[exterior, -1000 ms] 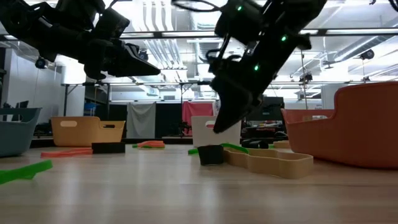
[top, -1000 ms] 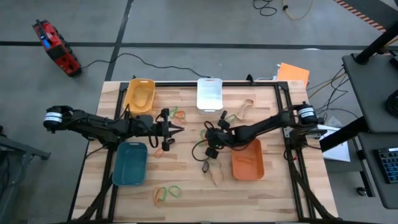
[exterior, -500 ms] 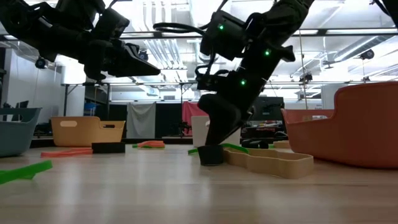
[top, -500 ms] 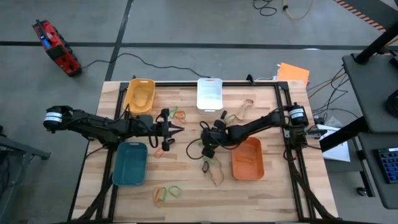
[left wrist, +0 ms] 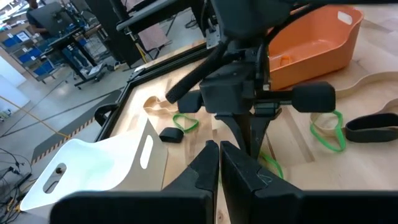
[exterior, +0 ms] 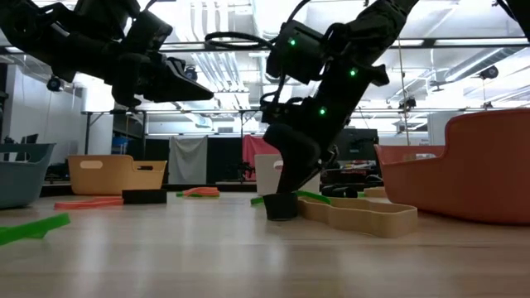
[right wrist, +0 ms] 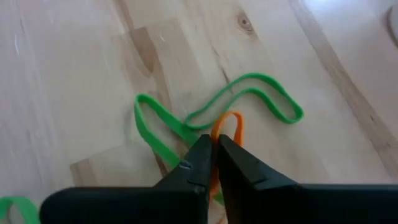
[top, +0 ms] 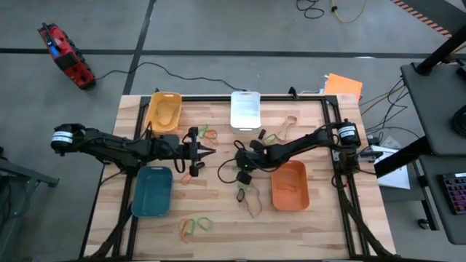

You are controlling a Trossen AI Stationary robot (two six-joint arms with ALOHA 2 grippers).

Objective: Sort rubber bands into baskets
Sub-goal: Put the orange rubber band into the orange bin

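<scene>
Right tool [right wrist: 213, 144] down on bench [top: 218, 211] just left of orange basket [top: 290, 186], pinched together on orange band [right wrist: 225, 124] tangled with green band [right wrist: 249, 99]. Left tool [left wrist: 219, 149] together, empty. Risk: green dragged along, missorted.

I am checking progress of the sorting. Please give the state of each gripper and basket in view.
left gripper: shut, empty, above the table.
right gripper: shut on orange rubber band.
orange basket: upright.
teal basket: upright.
yellow basket: upright.
white basket: upright.
</scene>
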